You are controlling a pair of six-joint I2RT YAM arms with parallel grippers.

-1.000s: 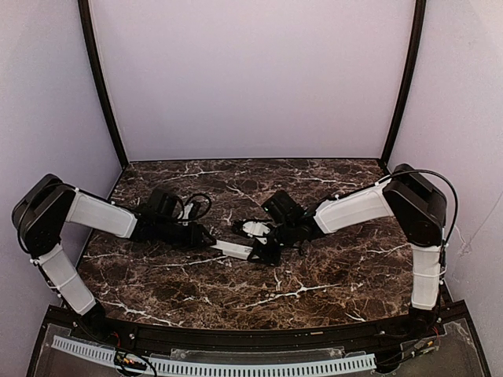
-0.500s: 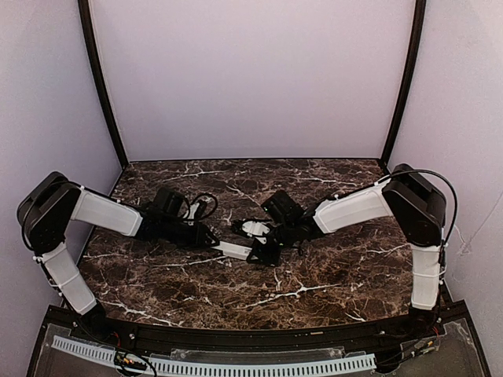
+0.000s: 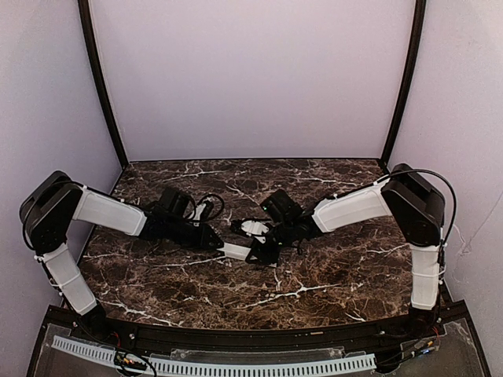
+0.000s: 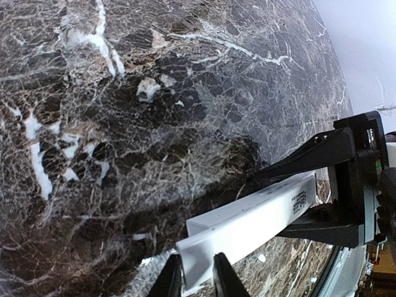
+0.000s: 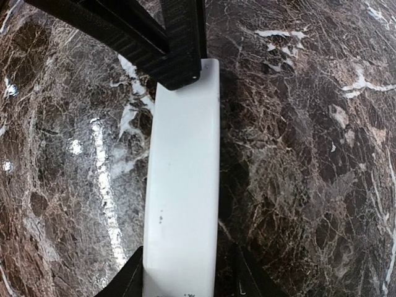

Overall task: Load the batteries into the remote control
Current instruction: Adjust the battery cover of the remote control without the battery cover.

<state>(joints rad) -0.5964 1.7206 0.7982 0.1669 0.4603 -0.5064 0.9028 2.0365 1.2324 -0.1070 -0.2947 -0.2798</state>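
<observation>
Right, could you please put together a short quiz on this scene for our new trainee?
1. True or false: the remote control stands upright on the table.
2. What lies between the fingers of the right pincer? A) a battery B) the remote control C) nothing
3. Fill in: the left pincer pinches the remote control at its ____.
Key: 1 false, it lies lengthwise between the two pincers; 2 B; 3 end.

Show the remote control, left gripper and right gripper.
remote control [image 5: 182,185], right wrist view, middle of white face.
left gripper [image 4: 197,271], left wrist view, between fingertips.
right gripper [image 5: 185,281], right wrist view, between fingertips.
</observation>
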